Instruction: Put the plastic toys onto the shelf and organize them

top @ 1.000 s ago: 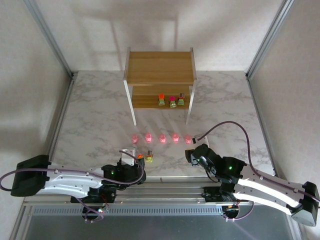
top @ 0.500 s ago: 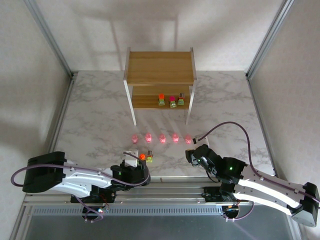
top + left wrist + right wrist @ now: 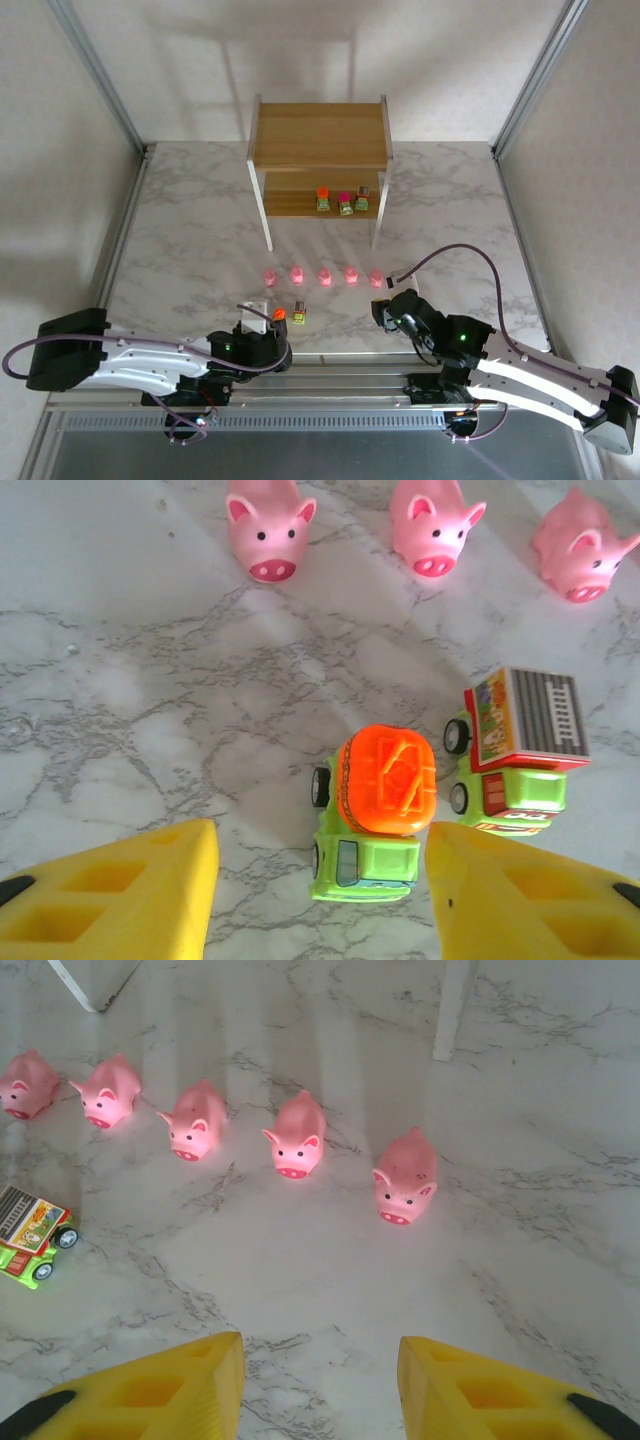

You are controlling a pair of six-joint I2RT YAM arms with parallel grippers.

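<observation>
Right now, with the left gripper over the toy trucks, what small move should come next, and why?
Probably lower the left gripper a little and close on the orange truck. Its open fingers stand on either side of that truck, which sits on the table beside the red truck; three trucks are already on the shelf.

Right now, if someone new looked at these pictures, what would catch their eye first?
The row of five pink pigs on the marble table before the shelf. Next, an orange-topped green truck between the yellow fingers of the open left tool, and three more trucks on the lower shelf tier.
</observation>
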